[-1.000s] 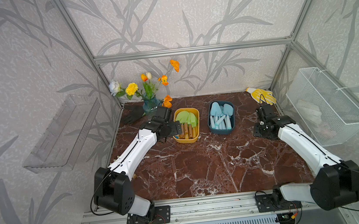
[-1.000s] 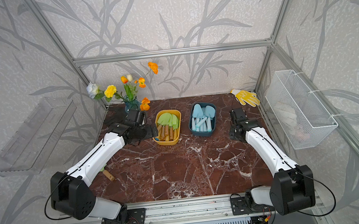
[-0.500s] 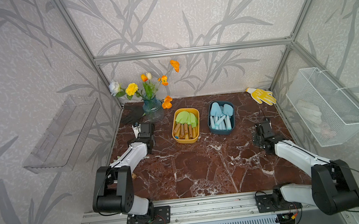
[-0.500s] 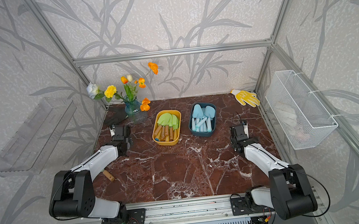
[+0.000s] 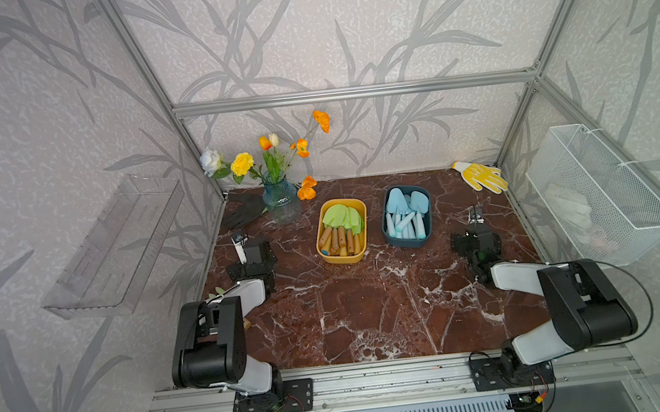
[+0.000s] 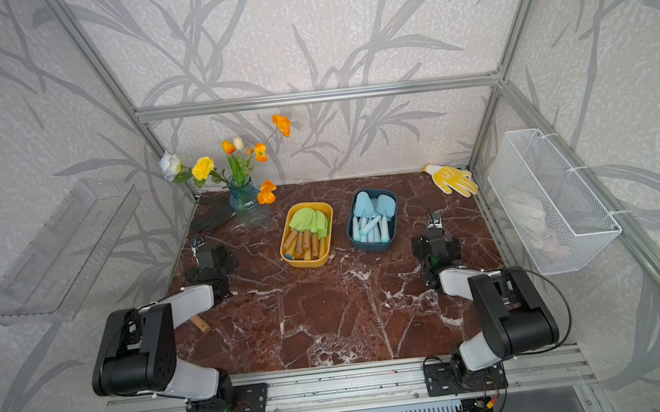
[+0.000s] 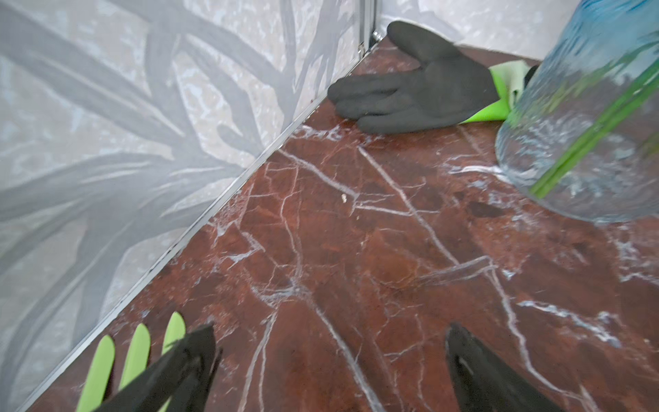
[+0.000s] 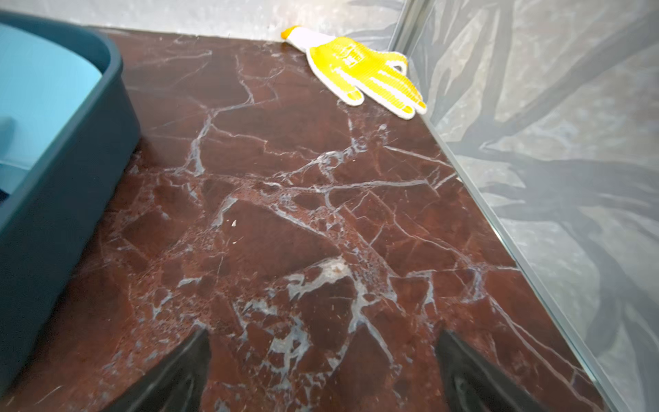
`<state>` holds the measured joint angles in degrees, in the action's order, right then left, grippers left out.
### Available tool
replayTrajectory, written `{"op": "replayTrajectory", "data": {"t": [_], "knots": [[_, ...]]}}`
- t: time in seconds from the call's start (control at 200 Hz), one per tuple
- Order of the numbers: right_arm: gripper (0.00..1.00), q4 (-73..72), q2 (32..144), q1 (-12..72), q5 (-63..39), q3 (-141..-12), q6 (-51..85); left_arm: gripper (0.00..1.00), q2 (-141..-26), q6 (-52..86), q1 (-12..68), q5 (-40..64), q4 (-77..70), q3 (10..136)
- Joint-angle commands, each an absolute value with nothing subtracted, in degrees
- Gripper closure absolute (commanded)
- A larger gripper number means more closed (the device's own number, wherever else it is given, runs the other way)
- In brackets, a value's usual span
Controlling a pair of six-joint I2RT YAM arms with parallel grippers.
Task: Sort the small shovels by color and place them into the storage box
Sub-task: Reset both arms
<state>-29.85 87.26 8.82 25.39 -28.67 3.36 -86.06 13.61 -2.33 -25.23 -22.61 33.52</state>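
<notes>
Inspecting both top views, we find the green shovels (image 5: 341,218) gathered in the yellow box (image 5: 344,259), blades toward the back wall and wooden handles toward the robot. The pale blue shovels (image 5: 404,216) lie in the dark blue box (image 5: 407,242) just to its right. The left gripper (image 7: 330,331) sits low over the marble tabletop (image 5: 372,307), well to the left of the yellow box. The right gripper (image 8: 324,333) sits low to the right of the dark blue box. Neither touches a shovel or a box.

We take the jaw state from the wrist views: on each arm the jaws stand wide apart with only bare marble between them. From above, the wrist housings cover the fingers.

The left wrist view shows the three lime-green prongs of a fork (image 7: 135,349) beside one finger, partly behind it. In a top view only its wooden handle end pokes out from under the left arm. That wrist view also shows a black glove (image 7: 410,92) in the corner and a glass vase (image 7: 588,142), cut off at the edge.

The right wrist view catches one wall of the dark blue box and a yellow glove (image 8: 367,75) by the back wall. The pale blue inside the box is too close and blurred to make out as blades.

A small blue spot at the near end of the yellow box is too small for us to identify.
</notes>
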Motion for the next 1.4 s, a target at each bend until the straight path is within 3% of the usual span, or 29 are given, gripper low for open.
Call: {"op": "replayTrajectory", "data": {"t": [0.0,0.125,0.255,0.35,0.435,0.48,0.55,0.615,0.7,0.79,0.875,1.395], "knots": [[0.01,-37.2,86.1,10.0,22.6,-28.2,-0.9,0.00,-83.5,11.4,-2.5,-22.2,-30.2,29.6],[0.01,-41.9,85.6,10.0,18.4,-25.2,-2.6,0.00,-80.8,12.1,-2.5,-23.7,-38.6,23.6],[0.01,-42.0,86.6,7.8,9.8,-24.7,-3.2,0.00,-81.4,11.7,-2.3,-23.8,-37.2,24.9],[0.01,-54.2,90.4,7.5,7.2,-21.9,-4.2,0.00,-82.6,9.6,-0.9,-23.7,-38.1,25.2],[0.01,-47.9,88.3,6.9,6.2,-23.7,-3.7,0.00,-85.3,5.4,0.0,-16.4,-43.8,23.1],[0.01,-44.8,87.5,6.7,5.3,-24.3,-3.9,0.00,-90.2,2.7,0.2,-14.5,-58.1,20.0],[0.01,-47.0,88.2,6.7,5.6,-23.8,-3.6,0.00,-86.4,6.1,0.1,-17.4,-44.1,23.5],[0.01,-45.7,87.9,6.6,5.3,-24.1,-3.7,0.00,-89.6,4.5,0.2,-17.6,-54.6,21.2],[0.01,-45.9,87.9,6.6,5.4,-24.1,-3.7,0.00,-86.8,6.0,0.2,-17.7,-45.2,23.3],[0.01,-45.9,87.9,6.6,5.3,-24.1,-3.7,0.00,-88.7,4.9,0.3,-17.8,-52.1,21.6],[0.01,-45.9,87.9,6.6,5.3,-24.1,-3.7,0.00,-86.7,5.7,0.2,-17.5,-46.2,22.9],[0.01,-45.8,87.9,6.6,5.3,-24.1,-3.7,0.00,-87.3,5.4,0.2,-17.2,-46.9,23.1]]}}
